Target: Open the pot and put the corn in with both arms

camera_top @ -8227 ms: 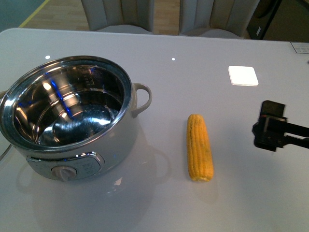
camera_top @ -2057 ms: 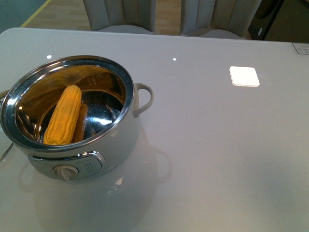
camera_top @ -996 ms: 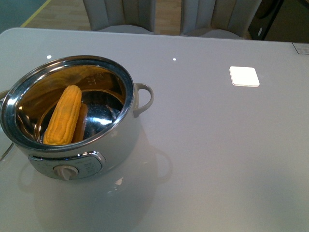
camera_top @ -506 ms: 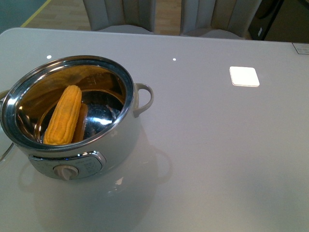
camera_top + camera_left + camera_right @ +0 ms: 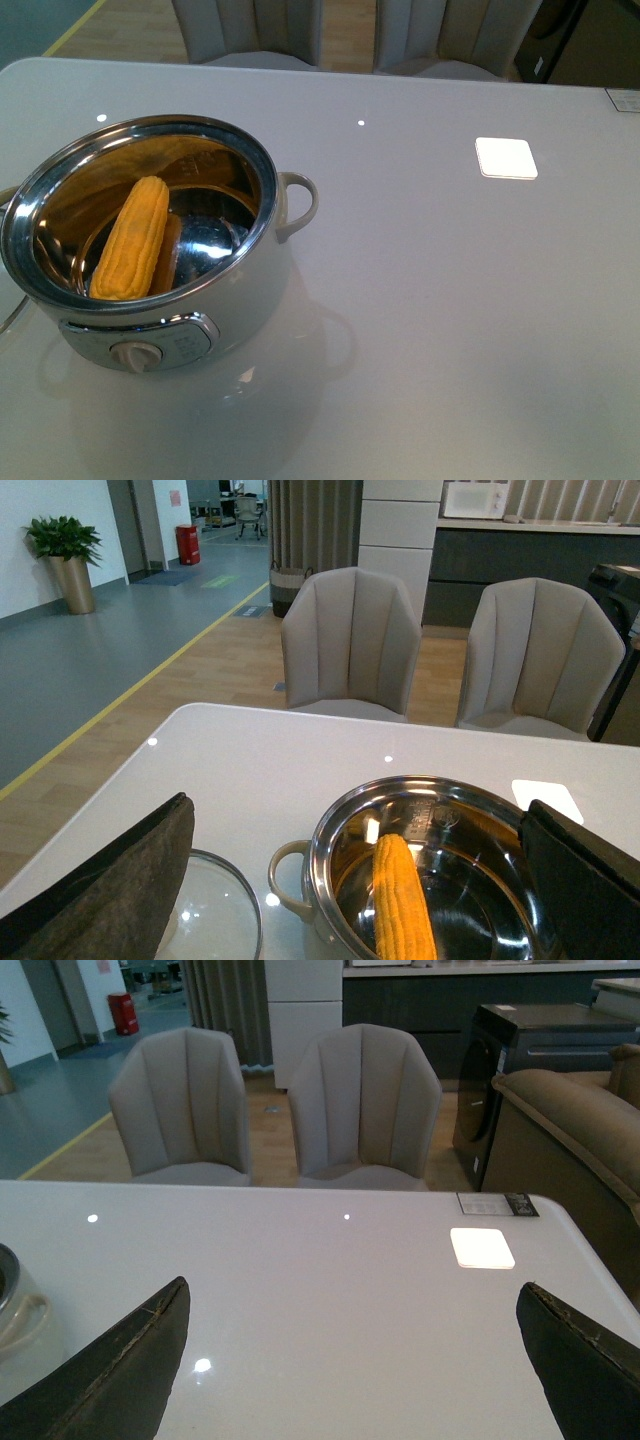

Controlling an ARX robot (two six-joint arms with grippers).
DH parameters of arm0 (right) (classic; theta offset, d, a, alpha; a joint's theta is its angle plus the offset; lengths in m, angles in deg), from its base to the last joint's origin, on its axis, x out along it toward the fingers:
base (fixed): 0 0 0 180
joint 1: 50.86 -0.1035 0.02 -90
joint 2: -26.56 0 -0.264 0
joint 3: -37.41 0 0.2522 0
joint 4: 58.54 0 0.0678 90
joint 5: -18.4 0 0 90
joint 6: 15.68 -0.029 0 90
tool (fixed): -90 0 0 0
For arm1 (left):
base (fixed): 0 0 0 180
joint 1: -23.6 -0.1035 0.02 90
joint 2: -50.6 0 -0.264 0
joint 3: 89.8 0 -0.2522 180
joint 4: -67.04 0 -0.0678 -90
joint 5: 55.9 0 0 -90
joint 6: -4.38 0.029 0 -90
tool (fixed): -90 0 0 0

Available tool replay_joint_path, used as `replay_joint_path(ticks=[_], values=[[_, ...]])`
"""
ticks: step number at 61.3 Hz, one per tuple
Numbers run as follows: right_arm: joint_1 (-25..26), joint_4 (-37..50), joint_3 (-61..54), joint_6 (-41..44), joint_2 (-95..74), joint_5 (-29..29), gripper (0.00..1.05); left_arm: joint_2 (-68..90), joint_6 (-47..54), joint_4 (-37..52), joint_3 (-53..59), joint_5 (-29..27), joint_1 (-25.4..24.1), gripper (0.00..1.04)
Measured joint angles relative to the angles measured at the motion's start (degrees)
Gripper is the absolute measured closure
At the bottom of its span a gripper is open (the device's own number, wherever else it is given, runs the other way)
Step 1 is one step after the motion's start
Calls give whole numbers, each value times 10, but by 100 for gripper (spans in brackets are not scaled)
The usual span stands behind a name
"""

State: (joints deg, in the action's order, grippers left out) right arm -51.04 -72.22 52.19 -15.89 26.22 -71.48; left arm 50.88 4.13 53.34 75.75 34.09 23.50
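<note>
The white pot stands open at the left of the table, steel rim and inner bowl showing. The yellow corn lies inside it, leaning on the bowl's near wall. In the left wrist view the pot and the corn sit between my left gripper's open fingers, which are above and apart from them. My right gripper is open and empty over bare table, with the pot's handle at its side. Neither arm shows in the front view.
A glass lid lies on the table beside the pot, seen in the left wrist view. A white square patch is on the table at the far right. Two grey chairs stand behind the far edge.
Eight seconds ago the corn lay on the table right of the pot, with a gripper near it. Now it lies in the pot. Nothing has moved in the last two seconds.
</note>
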Motion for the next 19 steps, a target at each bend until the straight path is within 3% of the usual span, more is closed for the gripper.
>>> replay_joint_path(ticks=[19], values=[[0,0,0,0,0,0,9,0,0,0,0,0,0,7]])
